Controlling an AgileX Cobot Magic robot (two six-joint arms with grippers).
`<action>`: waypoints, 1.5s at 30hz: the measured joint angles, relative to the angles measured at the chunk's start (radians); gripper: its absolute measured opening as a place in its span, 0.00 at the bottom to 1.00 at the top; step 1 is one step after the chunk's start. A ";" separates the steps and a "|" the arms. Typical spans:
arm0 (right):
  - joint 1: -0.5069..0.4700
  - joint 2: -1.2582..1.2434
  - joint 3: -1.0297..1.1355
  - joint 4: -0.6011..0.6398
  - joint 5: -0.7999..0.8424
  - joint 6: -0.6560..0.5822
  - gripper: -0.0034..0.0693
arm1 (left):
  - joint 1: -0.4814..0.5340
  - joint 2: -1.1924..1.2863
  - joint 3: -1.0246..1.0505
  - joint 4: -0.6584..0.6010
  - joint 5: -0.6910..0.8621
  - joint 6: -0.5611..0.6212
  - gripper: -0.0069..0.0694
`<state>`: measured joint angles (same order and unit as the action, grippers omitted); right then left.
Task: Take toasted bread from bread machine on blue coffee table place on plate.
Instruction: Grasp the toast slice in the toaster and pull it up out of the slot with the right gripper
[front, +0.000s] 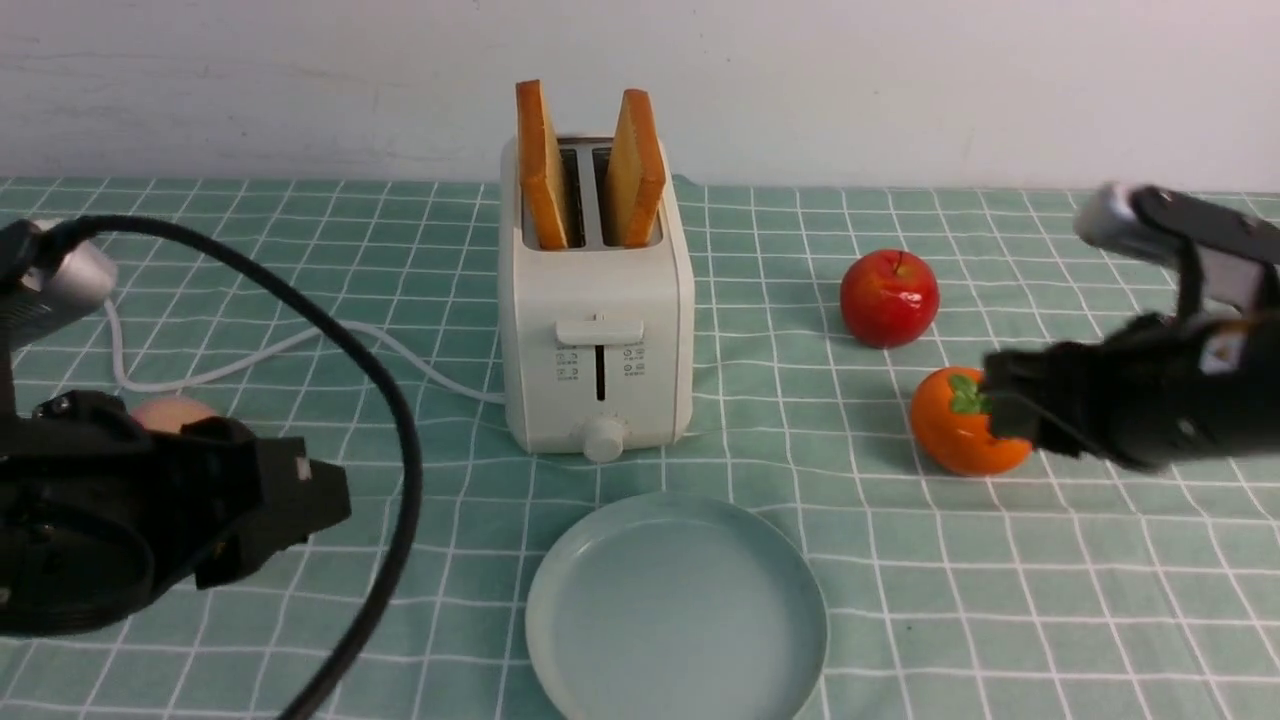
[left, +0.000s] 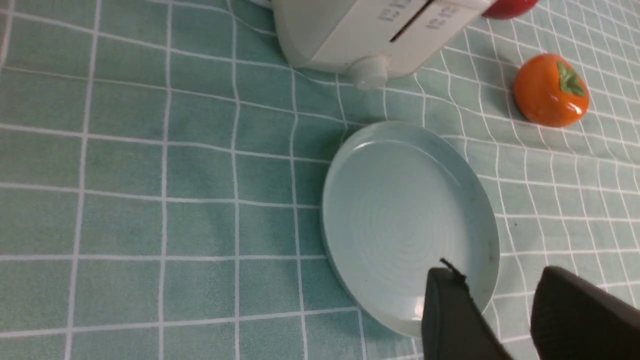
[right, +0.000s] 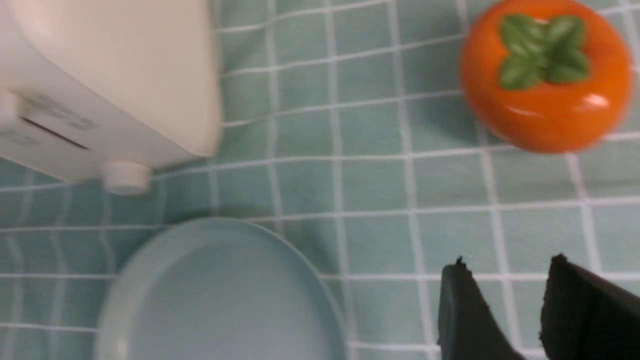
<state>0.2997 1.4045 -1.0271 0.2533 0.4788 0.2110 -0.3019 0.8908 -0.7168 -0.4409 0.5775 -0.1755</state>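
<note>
Two slices of toasted bread (front: 543, 165) (front: 636, 167) stand upright in the slots of the white bread machine (front: 596, 330) at the middle back of the blue coffee table (front: 780, 440). The empty plate (front: 676, 610) lies in front of the bread machine; it also shows in the left wrist view (left: 407, 220) and the right wrist view (right: 220, 295). My left gripper (front: 320, 505) hovers at the left, open and empty, its fingertips (left: 440, 285) over the plate's rim. My right gripper (front: 1000, 400) is open and empty at the right, beside the orange fruit.
A red apple (front: 889, 298) and an orange persimmon (front: 965, 422) lie right of the bread machine. A pale pink egg-like thing (front: 172, 412) sits behind my left arm. The white cord (front: 300, 345) runs left from the bread machine. A black cable (front: 400, 440) arcs over the left side.
</note>
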 joint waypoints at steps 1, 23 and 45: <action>0.002 0.008 -0.012 0.000 0.000 0.000 0.38 | -0.002 0.000 0.000 0.000 0.000 0.002 0.40; 0.145 0.641 -0.847 0.374 -0.088 -0.373 0.55 | -0.043 0.008 0.000 0.003 -0.021 0.010 0.40; 0.145 0.682 -0.857 0.386 -0.127 -0.374 0.04 | -0.043 0.008 0.000 0.039 -0.018 0.010 0.40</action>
<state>0.4450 2.0861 -1.8838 0.6395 0.3519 -0.1633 -0.3445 0.8989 -0.7168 -0.4019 0.5597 -0.1658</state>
